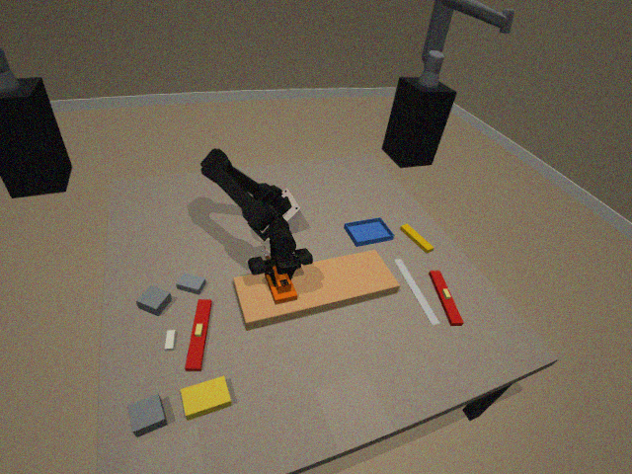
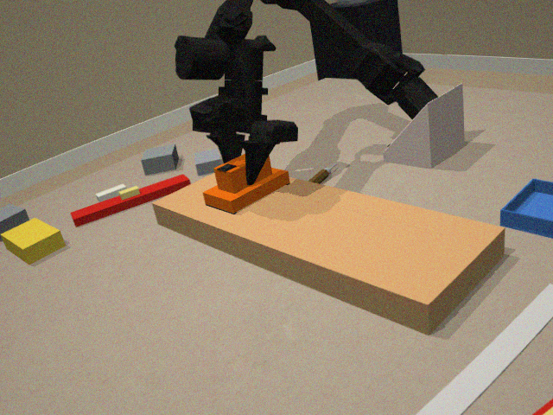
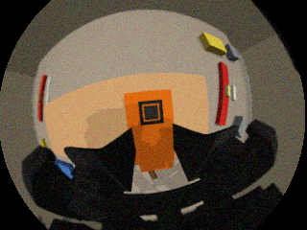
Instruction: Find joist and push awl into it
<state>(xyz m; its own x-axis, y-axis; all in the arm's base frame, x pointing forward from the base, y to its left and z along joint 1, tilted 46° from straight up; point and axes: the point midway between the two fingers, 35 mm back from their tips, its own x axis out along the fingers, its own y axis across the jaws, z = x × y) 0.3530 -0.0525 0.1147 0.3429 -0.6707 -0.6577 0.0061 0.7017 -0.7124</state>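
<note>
Taken left to right across the top view. At the far left, a flat grey block (image 1: 153, 299) (image 2: 160, 159) lies near a smaller grey slab (image 1: 191, 283) (image 2: 208, 162). Nearer the front edge, another grey block (image 1: 147, 414) (image 2: 13, 217) (image 3: 231, 53) sits beside a thick yellow rectangular block (image 1: 205, 397) (image 2: 32, 239) (image 3: 212, 43).

A small off-white piece (image 1: 170, 340) (image 2: 111, 192) (image 3: 233, 92) lies just beside a long red level with a pale yellow vial (image 1: 203, 316) (image 2: 98, 212) (image 3: 223, 93).

Next, the tan wood-coloured floor panel (image 1: 347, 280) (image 2: 357, 241) (image 3: 187, 91), flat on the table. On its left part: the orange block-shaped stud finder (image 1: 283, 296) (image 2: 232, 182) (image 3: 149, 98), upright, its small square display dark. The black gripper (image 1: 282, 277) (image 2: 239, 171) (image 3: 152, 126) has it clasped by the raised body, jaws partway open around it, one on each side. Behind the panel, near its back edge, lies the brown-handled awl with a metal shaft (image 2: 320, 175) (image 3: 153, 174), not in the grip.

Farther right, behind the panel: the shallow blue tray (image 1: 368, 232) (image 2: 529, 213) (image 3: 64, 168), nothing in it. Then a flat white strip (image 1: 417, 291) (image 2: 486, 359), a narrow yellow bar (image 1: 417, 238) and a second red level (image 1: 445, 297) (image 3: 41, 98). No hole seen in the visible panel top.
</note>
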